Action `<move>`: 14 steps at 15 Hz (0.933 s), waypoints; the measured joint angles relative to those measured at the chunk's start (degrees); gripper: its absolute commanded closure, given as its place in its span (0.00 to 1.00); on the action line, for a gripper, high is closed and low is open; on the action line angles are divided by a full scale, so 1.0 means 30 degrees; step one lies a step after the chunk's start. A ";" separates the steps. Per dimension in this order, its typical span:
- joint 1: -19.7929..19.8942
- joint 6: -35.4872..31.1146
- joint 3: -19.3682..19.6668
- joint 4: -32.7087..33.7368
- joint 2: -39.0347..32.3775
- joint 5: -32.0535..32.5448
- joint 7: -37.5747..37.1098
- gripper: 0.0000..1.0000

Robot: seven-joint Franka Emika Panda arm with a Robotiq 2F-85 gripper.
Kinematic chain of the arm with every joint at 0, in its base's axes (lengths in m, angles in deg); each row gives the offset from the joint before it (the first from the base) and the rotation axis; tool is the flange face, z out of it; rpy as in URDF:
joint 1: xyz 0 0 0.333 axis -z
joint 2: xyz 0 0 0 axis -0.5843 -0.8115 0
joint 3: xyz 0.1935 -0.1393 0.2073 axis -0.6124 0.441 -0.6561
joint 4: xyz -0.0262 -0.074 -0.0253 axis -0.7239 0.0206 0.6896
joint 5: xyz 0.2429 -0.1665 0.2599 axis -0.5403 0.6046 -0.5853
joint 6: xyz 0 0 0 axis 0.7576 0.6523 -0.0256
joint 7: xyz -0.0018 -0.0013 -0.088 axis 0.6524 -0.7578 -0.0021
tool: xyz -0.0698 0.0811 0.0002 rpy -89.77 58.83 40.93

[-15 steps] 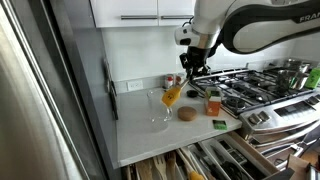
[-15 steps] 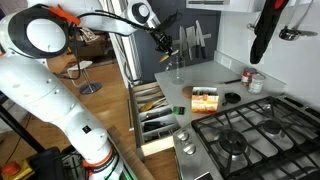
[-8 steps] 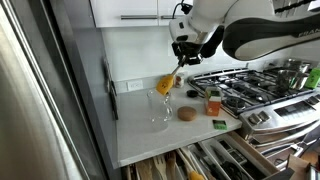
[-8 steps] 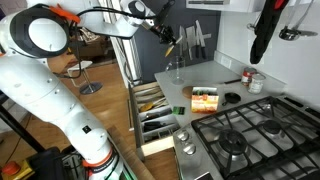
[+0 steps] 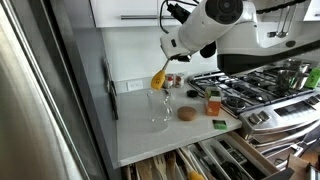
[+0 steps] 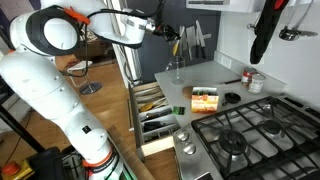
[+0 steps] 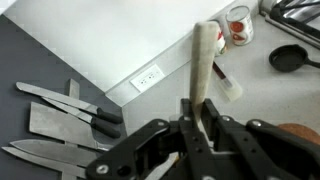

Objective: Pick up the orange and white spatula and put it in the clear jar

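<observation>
My gripper [image 5: 167, 62] is shut on the orange and white spatula [image 5: 158, 79], which hangs tilted with its orange end down, just above the rim of the clear jar [image 5: 158, 108]. The jar stands upright on the white counter [image 5: 140, 140] and also shows in an exterior view [image 6: 176, 68], below the gripper [image 6: 172, 33]. In the wrist view the spatula's pale handle [image 7: 203, 55] sticks out from between the shut fingers [image 7: 200, 112]. The jar is out of view in the wrist view.
A round brown disc [image 5: 186, 114] and an orange and white carton stand right of the jar. The gas stove [image 5: 255, 90] is beyond them. An open drawer [image 6: 150, 110] is below the counter. Knives [image 7: 60, 110] hang on the wall.
The gripper has risen and swung left with the spatula, turning at the wrist. The spatula's orange end now hangs higher over the jar's mouth.
</observation>
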 measured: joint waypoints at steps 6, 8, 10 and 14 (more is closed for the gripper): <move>0.0019 -0.0003 0.0192 -0.0164 -0.0842 0.2444 -0.0643 0.96; -0.0039 -0.0029 0.0192 -0.0293 -0.1084 0.2652 -0.0616 0.95; -0.0115 -0.0119 0.0186 -0.0541 -0.1253 0.2700 -0.0485 0.59; -0.0230 -0.0147 0.0179 -0.0686 -0.1378 0.2734 -0.0458 0.30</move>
